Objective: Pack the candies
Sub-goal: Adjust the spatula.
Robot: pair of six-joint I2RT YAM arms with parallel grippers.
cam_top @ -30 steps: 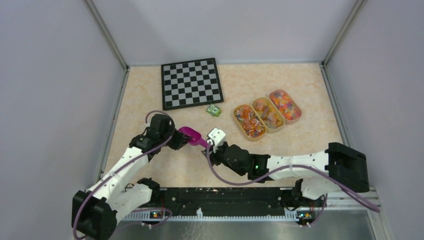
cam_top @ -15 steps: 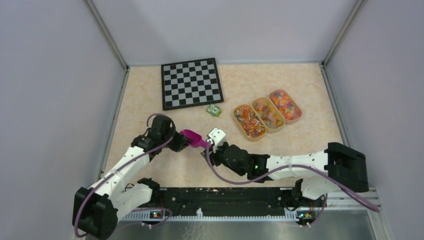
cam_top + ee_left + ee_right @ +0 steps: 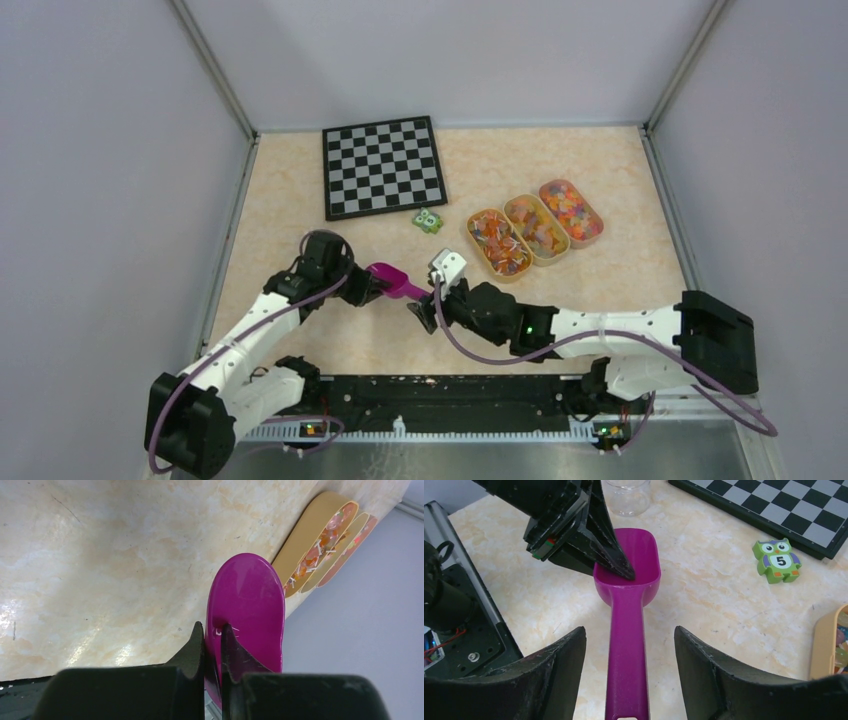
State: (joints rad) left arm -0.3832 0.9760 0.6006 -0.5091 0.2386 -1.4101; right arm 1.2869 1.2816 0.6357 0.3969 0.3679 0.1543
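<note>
The candies [image 3: 498, 243] fill three tan oval trays at the right of the table, and they also show in the left wrist view [image 3: 320, 545]. My left gripper [image 3: 367, 286] is shut on the bowl rim of the magenta scoop [image 3: 392, 281], one finger inside the bowl [image 3: 235, 650] and one outside. The scoop [image 3: 634, 565] is empty, with its handle pointing toward my right gripper [image 3: 428, 306]. My right gripper [image 3: 630, 630] is open, its fingers on either side of the handle without touching it.
A chessboard [image 3: 383, 166] lies at the back left. A small green owl block [image 3: 428, 221] sits in front of it, between the board and the trays. A clear glass jar [image 3: 626, 495] stands behind the left gripper.
The right arm has shifted to the right. The left gripper and the scoop have moved slightly right and toward the near edge.
</note>
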